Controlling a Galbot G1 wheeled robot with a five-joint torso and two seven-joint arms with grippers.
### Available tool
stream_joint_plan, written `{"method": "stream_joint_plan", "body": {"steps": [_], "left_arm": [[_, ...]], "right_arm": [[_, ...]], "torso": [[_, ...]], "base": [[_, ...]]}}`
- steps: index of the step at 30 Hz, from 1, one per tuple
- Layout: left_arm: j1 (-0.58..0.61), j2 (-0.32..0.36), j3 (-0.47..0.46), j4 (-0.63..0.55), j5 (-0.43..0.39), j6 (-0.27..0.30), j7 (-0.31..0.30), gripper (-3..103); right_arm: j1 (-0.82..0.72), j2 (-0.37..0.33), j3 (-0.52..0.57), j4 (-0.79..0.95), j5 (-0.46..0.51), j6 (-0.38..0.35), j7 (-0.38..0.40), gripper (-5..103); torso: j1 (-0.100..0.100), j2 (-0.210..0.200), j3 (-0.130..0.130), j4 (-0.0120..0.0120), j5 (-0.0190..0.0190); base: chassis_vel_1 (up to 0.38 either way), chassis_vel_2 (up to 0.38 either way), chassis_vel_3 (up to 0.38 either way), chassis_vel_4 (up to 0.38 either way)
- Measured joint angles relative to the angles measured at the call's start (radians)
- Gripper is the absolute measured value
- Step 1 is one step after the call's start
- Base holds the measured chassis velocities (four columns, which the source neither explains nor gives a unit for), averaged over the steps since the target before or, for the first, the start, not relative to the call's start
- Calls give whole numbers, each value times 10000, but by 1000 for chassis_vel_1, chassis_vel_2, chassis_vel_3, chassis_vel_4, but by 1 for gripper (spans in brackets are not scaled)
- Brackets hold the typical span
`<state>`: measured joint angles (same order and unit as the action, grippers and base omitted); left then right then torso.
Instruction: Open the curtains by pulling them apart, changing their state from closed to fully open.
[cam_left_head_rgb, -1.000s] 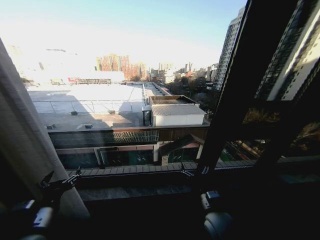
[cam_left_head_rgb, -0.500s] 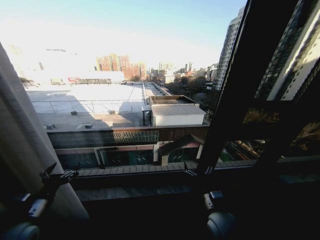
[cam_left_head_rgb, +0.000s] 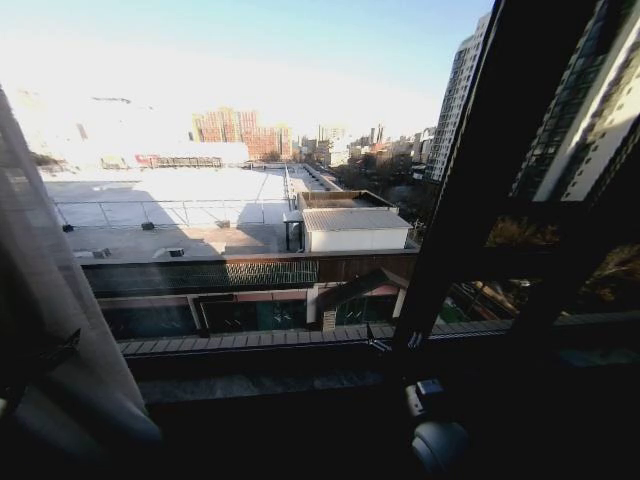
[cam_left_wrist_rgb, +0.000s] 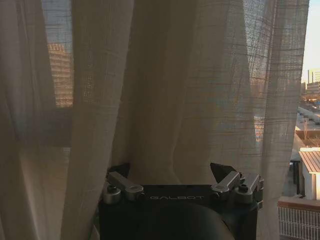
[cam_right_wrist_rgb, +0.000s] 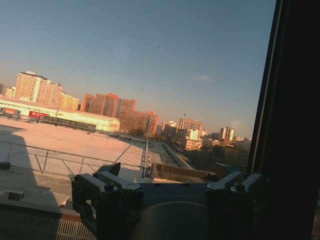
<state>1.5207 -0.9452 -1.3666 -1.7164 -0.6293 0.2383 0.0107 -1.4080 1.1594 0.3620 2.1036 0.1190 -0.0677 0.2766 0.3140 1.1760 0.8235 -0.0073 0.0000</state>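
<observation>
The sheer cream curtain (cam_left_head_rgb: 50, 300) hangs bunched at the far left of the window, and the glass to its right is uncovered. In the left wrist view its pleats (cam_left_wrist_rgb: 175, 100) hang right in front of my left gripper (cam_left_wrist_rgb: 170, 175). That gripper is open and pressed into the fabric, a fold sagging between its fingers (cam_left_wrist_rgb: 225, 176). In the head view the left gripper is a faint dark shape in front of the cloth. My right gripper (cam_left_head_rgb: 392, 343) is open and holds nothing, low by the sill. In the right wrist view it (cam_right_wrist_rgb: 170, 182) faces the bare glass.
A thick dark window frame bar (cam_left_head_rgb: 480, 180) slants up just right of my right gripper and stands close beside it in the right wrist view (cam_right_wrist_rgb: 295, 125). A dark sill (cam_left_head_rgb: 280, 375) runs along the bottom of the window. City rooftops lie beyond the glass.
My left gripper has moved left and down, from in front of the curtain's edge to farther left in front of the fabric. The curtain's lower edge has shifted slightly left. The right arm has barely moved.
</observation>
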Motion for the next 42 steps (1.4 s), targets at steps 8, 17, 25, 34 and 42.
{"method": "stream_joint_plan", "body": {"steps": [8,17,25,34,42], "left_arm": [[-201,-304,45,-413,488,506,-1797,100],[36,-1420,784,-2488,844,1807,-4163,100],[586,-2531,1405,-5135,897,2427,-5424,100],[988,-2963,1774,-6961,827,3508,-4964,100],[1632,-3073,1887,-7853,500,3766,-2908,100]], "right_arm": [[234,-29,-119,-65,-2,-1,-2,100],[270,-17,-168,33,-2,-66,1,100],[235,43,-174,72,-1,-96,4,100],[283,78,-171,39,9,-107,5,100],[390,139,-134,140,350,-437,15,100]], "torso": [[0,0,0,-2,2],[0,0,0,-4,-2],[0,0,0,-4,8],[-1,0,0,-3,6],[-1,1,-1,-3,4]], "base": [[0,0,0,0],[0,0,0,0],[0,0,0,0],[0,0,0,0],[0,0,0,0]]}}
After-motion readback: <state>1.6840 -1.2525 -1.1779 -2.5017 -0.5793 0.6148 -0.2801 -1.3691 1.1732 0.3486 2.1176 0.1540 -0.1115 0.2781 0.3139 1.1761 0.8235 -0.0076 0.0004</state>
